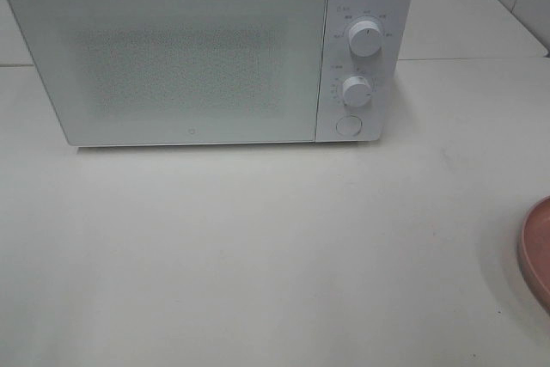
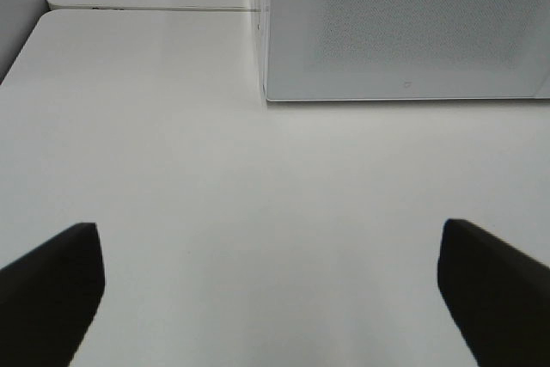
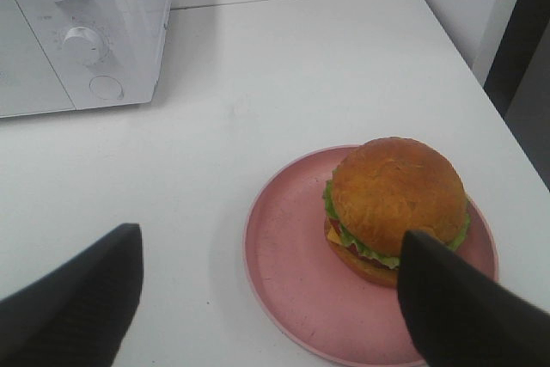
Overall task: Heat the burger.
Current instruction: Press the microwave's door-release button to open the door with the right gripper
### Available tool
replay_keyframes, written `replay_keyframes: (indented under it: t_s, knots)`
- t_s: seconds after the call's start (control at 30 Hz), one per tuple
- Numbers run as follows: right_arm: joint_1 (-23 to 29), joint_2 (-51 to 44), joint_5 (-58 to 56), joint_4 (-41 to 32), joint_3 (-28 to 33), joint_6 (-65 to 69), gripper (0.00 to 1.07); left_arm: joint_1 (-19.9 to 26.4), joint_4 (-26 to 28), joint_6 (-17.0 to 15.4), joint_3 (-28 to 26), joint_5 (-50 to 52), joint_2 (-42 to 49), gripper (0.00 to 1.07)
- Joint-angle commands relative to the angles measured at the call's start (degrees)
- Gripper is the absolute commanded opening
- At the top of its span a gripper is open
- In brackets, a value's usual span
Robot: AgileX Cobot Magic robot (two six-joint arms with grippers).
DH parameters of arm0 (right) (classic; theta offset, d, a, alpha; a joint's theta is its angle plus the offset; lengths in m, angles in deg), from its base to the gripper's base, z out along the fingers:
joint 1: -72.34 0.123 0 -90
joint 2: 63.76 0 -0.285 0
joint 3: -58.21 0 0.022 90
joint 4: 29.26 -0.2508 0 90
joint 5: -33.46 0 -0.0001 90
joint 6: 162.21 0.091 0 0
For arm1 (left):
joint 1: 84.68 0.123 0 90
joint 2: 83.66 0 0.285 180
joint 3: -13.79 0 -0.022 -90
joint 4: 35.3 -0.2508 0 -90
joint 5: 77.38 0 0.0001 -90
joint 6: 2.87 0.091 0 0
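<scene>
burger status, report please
Left claw open, empty. Right claw open, empty, burger just ahead on pink plate. Microwave door shut, needs opening first.

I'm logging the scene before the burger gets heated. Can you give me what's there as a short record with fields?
microwave: white, door shut, at the back of the table
burger: whole, sitting on the pink plate
plate position: near the table's right edge, in front of the microwave's dial side
left gripper: open, empty, facing the microwave door
right gripper: open, empty, pointed toward the burger
task state: burger not yet in the microwave
</scene>
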Motion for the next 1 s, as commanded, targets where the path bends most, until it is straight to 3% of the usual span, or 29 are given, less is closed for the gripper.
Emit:
replay_keyframes:
  t_s: [0.03,0.73,1.0]
  knots:
    - [-0.3,-1.3,0.9,-0.2,0.1,0.6,0.76,-0.3,0.1,-0.3,0.2,0.3,1.4,0.98]
    - [-0.3,-1.1,1.3,-0.2,-0.6,0.6,0.76,-0.3,0.1,-0.3,0.2,0.3,1.4,0.98]
    - [-0.3,5.1,5.4,-0.1,-2.9,0.6,0.76,-0.3,0.1,-0.3,0.2,0.3,1.4,0.98]
